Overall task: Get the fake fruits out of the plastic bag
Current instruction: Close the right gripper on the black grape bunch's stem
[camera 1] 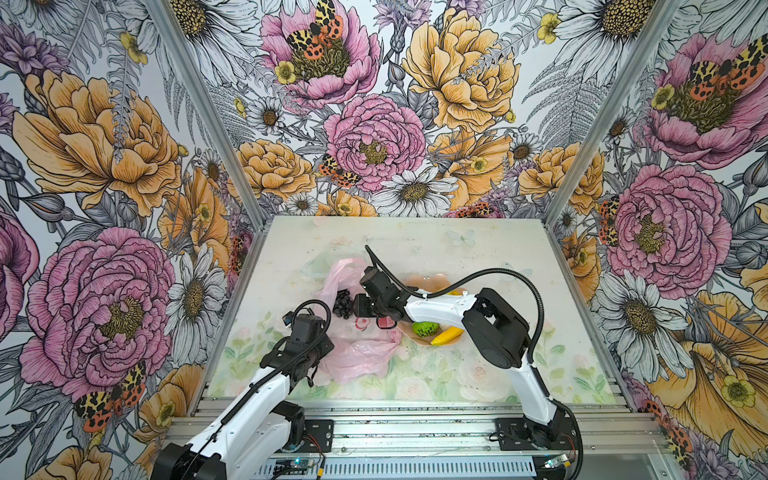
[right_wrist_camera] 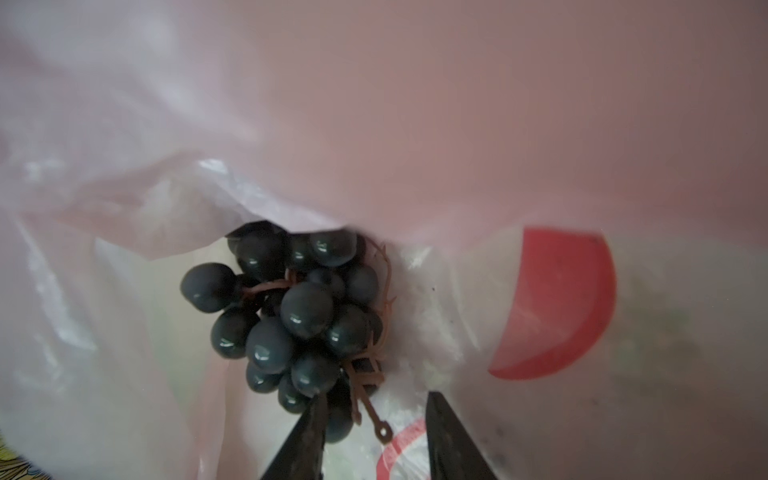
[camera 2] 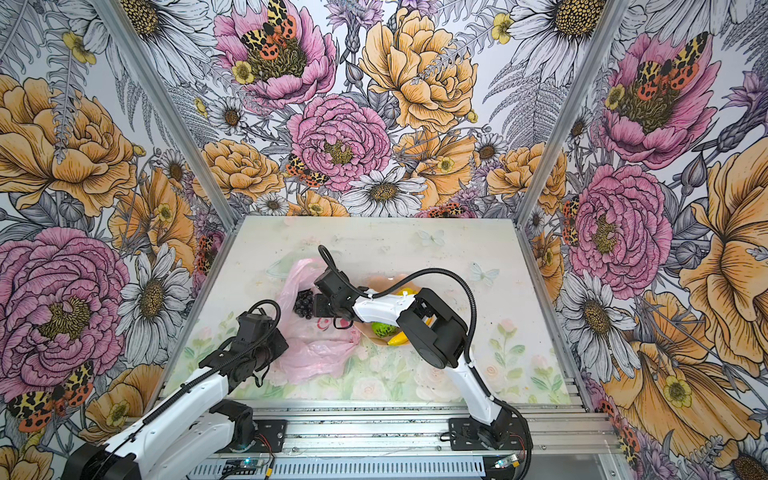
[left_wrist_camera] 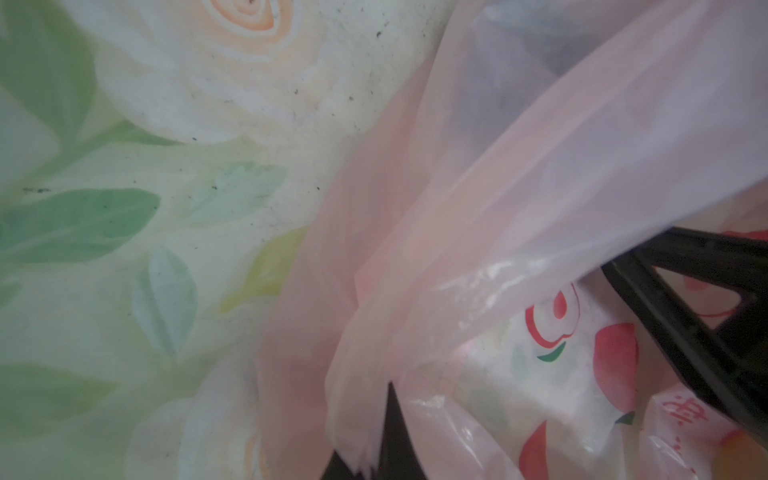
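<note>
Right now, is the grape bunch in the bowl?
No, the grape bunch lies on the plastic bag's film, apart from the bowl.

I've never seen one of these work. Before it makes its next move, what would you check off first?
1. left gripper pinching the plastic bag: ok.
2. grape bunch in plain sight at the bag's mouth: ok.
3. right gripper jaws astride the bunch's stem end: ok, open.
4. Bag film clear of those jaws: cannot tell.
5. Space in the bowl beside banana and green ball: cannot tell, right arm covers it.
</note>
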{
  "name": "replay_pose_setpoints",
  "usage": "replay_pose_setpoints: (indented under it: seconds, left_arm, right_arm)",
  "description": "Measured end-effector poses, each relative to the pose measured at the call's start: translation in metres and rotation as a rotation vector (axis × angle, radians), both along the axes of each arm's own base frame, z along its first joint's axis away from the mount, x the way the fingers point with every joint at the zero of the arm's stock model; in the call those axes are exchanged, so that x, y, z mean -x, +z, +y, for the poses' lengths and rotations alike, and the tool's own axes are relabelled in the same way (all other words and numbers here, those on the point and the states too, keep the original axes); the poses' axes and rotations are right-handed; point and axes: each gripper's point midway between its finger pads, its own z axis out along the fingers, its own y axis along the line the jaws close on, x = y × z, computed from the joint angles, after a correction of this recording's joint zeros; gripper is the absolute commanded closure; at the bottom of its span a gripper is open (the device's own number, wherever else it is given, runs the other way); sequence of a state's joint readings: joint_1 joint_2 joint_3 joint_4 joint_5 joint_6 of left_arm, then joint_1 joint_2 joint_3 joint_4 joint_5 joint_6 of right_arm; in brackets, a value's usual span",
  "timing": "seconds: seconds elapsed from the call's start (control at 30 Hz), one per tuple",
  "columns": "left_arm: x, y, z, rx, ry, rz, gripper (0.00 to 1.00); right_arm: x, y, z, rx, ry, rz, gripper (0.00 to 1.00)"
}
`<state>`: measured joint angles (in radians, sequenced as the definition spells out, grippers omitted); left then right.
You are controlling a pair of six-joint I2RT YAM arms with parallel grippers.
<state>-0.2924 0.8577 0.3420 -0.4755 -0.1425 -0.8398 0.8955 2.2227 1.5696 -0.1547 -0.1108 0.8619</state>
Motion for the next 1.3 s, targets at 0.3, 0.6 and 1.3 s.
replay_pose_setpoints:
  seconds: [0.3, 0.6, 1.3]
  left_arm:
    - [0.0, 0.0, 0.0, 0.0, 0.0, -0.001, 0.97]
    - [0.0, 0.0, 0.0, -0.001, 0.0, 0.002, 0.97]
    - [0.0, -0.002, 0.001, -0.008, 0.003, 0.008, 0.97]
  right_arm:
    - [0.001, -0.011, 0.001, -0.02, -0.019, 0.025, 0.65]
    - [-0.001, -0.013, 0.012, -0.104, -0.018, 0.045, 0.7]
    - [-0.002, -0.009, 0.016, -0.115, 0.0, 0.023, 1.0]
